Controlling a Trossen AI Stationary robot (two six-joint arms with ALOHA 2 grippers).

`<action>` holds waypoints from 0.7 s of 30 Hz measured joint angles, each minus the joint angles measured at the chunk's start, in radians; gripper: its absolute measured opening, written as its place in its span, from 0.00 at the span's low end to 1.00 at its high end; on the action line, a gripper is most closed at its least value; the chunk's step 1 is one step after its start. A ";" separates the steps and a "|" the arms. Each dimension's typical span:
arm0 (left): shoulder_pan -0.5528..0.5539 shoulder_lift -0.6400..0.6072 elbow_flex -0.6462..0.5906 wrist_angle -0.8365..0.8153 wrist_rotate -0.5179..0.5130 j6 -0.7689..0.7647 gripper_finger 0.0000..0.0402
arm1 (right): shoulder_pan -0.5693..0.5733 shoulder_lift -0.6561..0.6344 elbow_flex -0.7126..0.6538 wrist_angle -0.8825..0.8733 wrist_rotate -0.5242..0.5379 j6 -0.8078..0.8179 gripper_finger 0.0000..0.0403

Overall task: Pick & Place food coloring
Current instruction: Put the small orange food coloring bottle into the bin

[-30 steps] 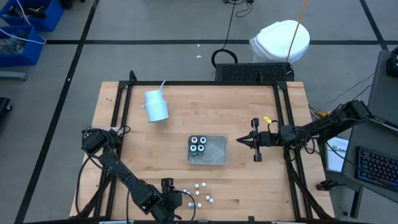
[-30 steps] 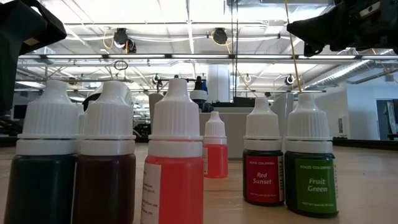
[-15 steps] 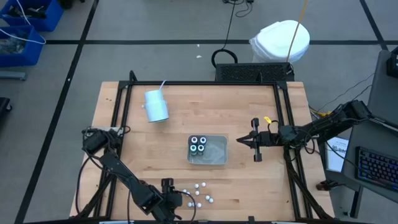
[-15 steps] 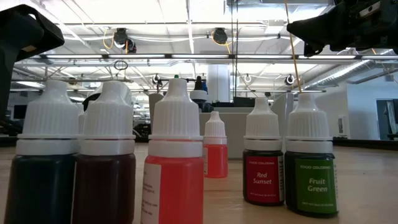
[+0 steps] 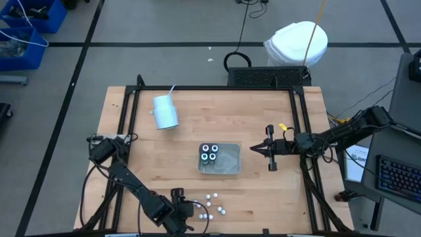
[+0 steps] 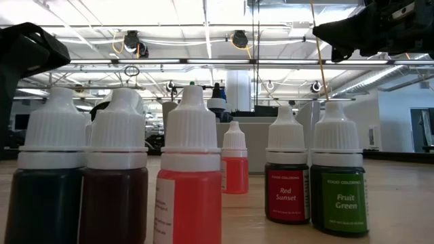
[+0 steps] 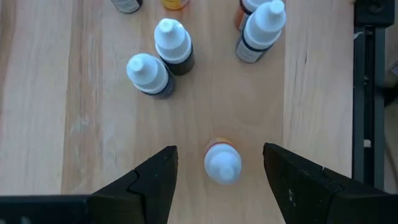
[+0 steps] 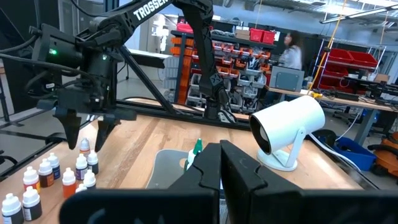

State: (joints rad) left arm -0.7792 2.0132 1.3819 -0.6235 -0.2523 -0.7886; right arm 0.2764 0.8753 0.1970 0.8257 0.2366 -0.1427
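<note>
The left gripper (image 7: 221, 163), fingers spread wide, has edged lower over the loose food coloring (image 5: 210, 205), one orange bottle (image 7: 222, 163) now standing ungripped between its fingertips, ready for closing; the right gripper (image 5: 256, 149) waits shut.

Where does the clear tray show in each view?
High view: the clear tray sits at the table's centre.
Low view: in the middle, behind the loose bottles.
Left wrist view: not in it.
Right wrist view: just beyond the shut right gripper.
Shared landmark: the loose food coloring bottles by the open left gripper show in every view.
</note>
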 joint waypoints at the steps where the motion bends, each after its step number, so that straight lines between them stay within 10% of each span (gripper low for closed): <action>1: 0.000 0.000 0.000 0.001 0.000 0.000 0.60 | 0.000 0.000 0.000 0.000 0.000 0.000 0.00; 21: 0.005 0.000 0.000 0.026 0.043 -0.001 0.24 | 0.000 0.000 0.000 0.000 0.002 0.000 0.00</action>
State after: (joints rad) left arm -0.7746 2.0132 1.3819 -0.5972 -0.2096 -0.7898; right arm 0.2764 0.8753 0.1970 0.8257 0.2382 -0.1427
